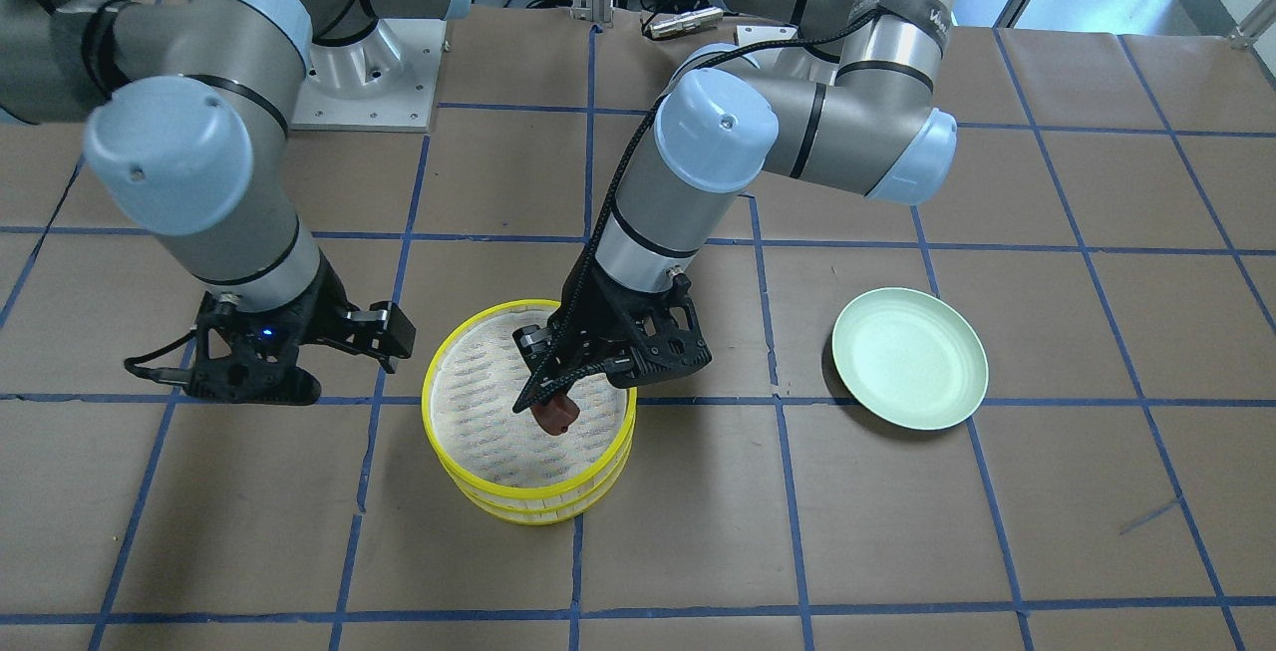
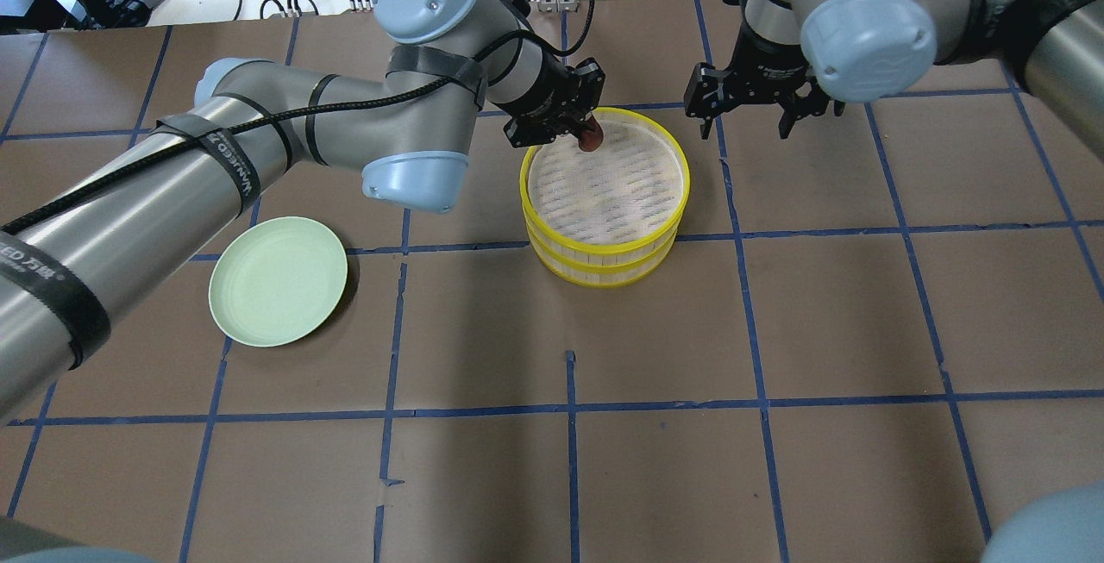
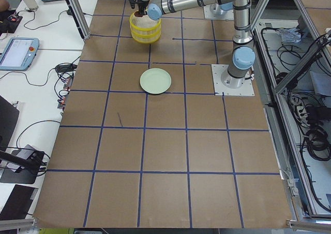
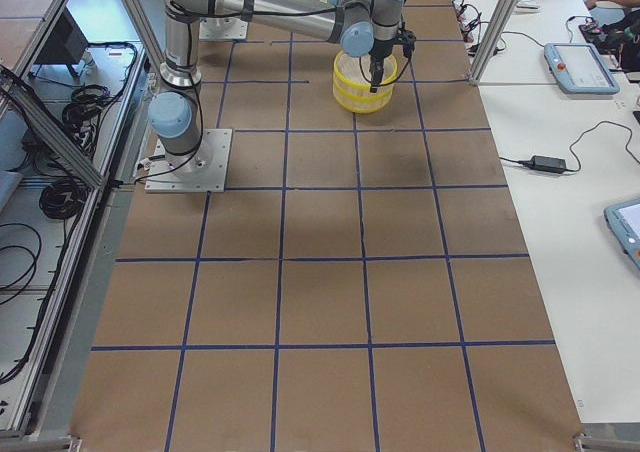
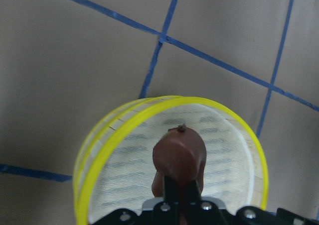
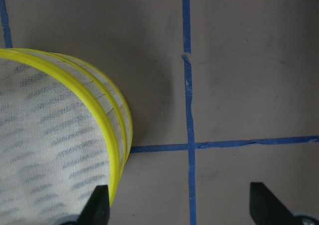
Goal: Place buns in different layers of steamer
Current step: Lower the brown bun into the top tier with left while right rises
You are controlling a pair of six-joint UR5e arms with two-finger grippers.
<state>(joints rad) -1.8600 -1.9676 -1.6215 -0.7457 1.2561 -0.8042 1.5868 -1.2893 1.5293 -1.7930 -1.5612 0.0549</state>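
Note:
The two yellow-rimmed steamer layers are stacked; the top layer's point(image 2: 605, 243) woven liner is bare, and the lower layer point(image 2: 604, 275) shows only as a rim beneath. My left gripper point(image 2: 586, 134) is shut on the dark reddish-brown bun point(image 2: 592, 141) and holds it above the top layer's liner, toward the edge farthest from the robot. The bun point(image 5: 179, 155) hangs over the liner in the left wrist view and shows in the front view point(image 1: 555, 418). The white bun is hidden or out of view. My right gripper point(image 2: 744, 125) is open and empty, beside the stack point(image 6: 115, 135), apart from it.
An empty pale green plate point(image 2: 278, 280) lies on the brown paper to the robot's left of the stack and shows in the front view point(image 1: 909, 359). Blue tape lines grid the table. The arm bases stand at the robot's edge.

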